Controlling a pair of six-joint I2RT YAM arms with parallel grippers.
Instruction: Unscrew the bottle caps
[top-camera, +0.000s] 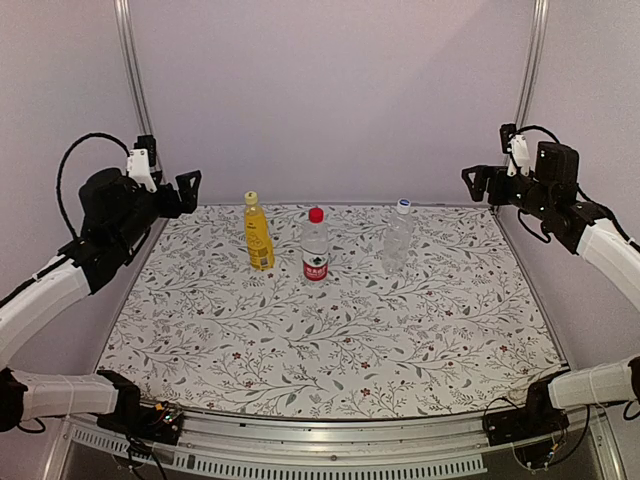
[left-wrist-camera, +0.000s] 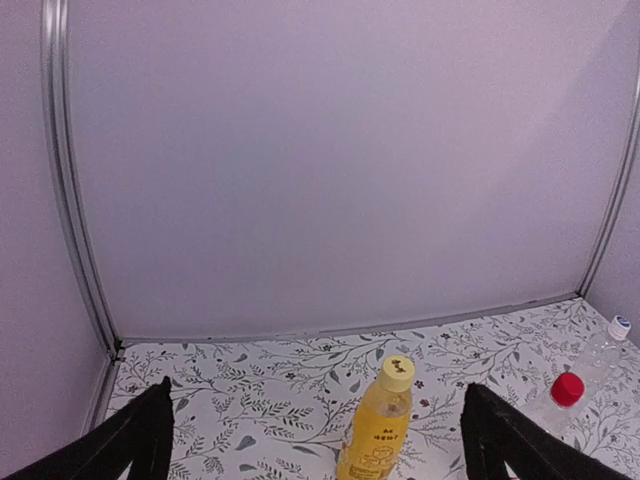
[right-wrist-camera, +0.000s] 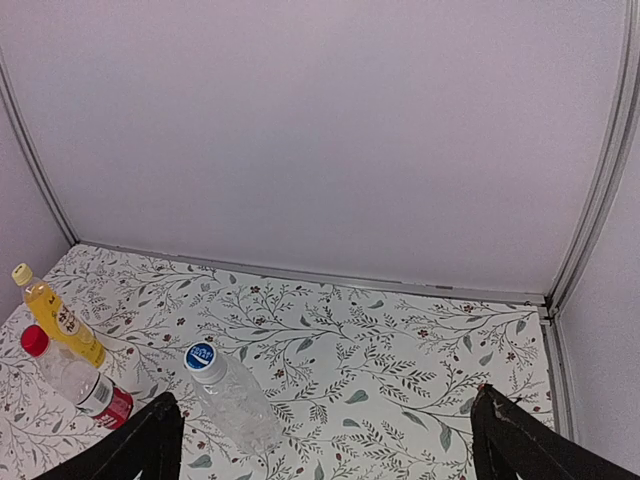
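Steadying a bottle's body with one arm while the other twists from above seems best. The left gripper (top-camera: 189, 192) at ten o'clock and the right gripper (top-camera: 476, 185) at two hang wide, empty; yellow bottle (top-camera: 259, 240), red-label bottle (top-camera: 315, 252), clear bottle (top-camera: 396, 243) stand capped near twelve.

1. Yellow plastic bottle (left-wrist-camera: 379, 436): dark print on its front, too small to read
2. Clear plastic bottle with a red label (top-camera: 315, 266): white marks, illegible
3. Blue-white round plastic cap (right-wrist-camera: 201, 356): blurred white lettering, unreadable
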